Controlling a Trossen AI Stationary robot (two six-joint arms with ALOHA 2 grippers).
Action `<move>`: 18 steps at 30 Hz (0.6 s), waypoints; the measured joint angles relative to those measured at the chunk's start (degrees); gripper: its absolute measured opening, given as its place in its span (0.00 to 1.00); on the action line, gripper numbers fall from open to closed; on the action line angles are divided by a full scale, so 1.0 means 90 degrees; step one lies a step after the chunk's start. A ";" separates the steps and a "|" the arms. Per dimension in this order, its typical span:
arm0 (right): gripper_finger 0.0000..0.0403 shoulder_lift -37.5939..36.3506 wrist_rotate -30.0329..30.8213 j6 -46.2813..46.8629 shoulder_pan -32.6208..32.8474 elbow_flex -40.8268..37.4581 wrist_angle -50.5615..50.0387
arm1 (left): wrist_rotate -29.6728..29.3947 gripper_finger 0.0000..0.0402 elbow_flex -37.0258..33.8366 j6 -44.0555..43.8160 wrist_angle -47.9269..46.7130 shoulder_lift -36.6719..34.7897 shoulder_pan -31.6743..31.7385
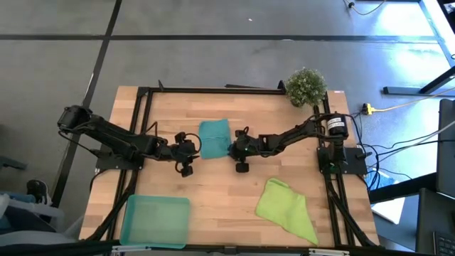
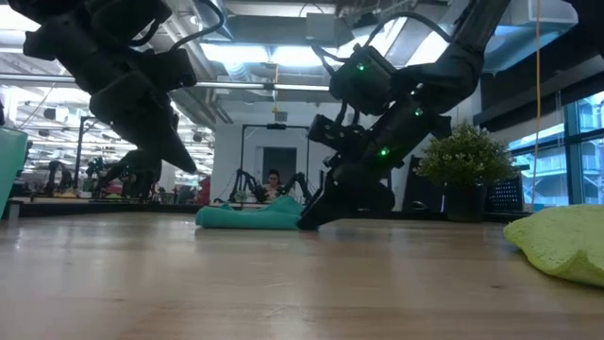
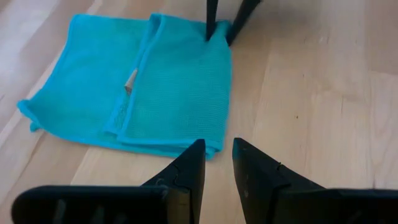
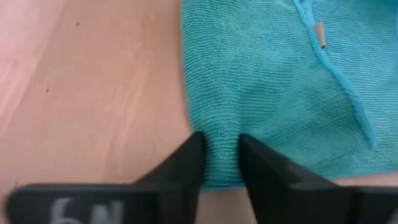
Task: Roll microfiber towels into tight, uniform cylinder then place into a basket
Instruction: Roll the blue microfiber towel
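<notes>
At the teal towel (image 1: 214,138), mid-table, my right gripper (image 4: 219,163) pinches 1 edge; my left gripper (image 3: 217,163), fingers slightly apart, waits just off the opposite edge, bare wood around.

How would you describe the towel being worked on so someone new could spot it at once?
On the wooden table, look to the middle, between the left gripper and the right gripper. The teal towel lies there, partly folded, its edge pinched by the right gripper. The lime towel lies crumpled and untouched near the front right.
</notes>
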 joint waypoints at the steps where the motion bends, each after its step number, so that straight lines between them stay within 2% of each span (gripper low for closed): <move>1: 0.17 0.0006 0.0020 -0.0003 0.0000 0.0000 0.0009 | 0.0002 0.19 -0.0002 0.0041 -0.0025 0.0003 0.0000; 3: 0.06 0.0006 0.0038 -0.0015 -0.0010 -0.0005 0.0031 | -0.0002 0.19 0.0003 0.0174 0.0086 0.0081 0.0000; 4: 0.04 0.0006 0.0040 -0.0026 -0.0010 -0.0005 0.0040 | 0.0001 0.19 0.0005 0.0291 0.0129 0.0144 0.0000; 7: 0.04 0.0011 -0.0022 0.0019 -0.0011 0.0053 -0.0006 | 0.0000 0.19 0.0003 0.0676 0.0459 0.0346 0.0000; 12: 0.02 0.0031 -0.0628 0.0372 -0.0112 0.0342 -0.0337 | -0.0002 0.19 0.0002 0.1263 0.0809 0.0613 0.0000; 18: 0.02 0.0048 -0.0882 0.0671 -0.0264 0.0772 -0.1033 | -0.0059 0.19 0.0000 0.1329 0.0836 0.0953 0.0022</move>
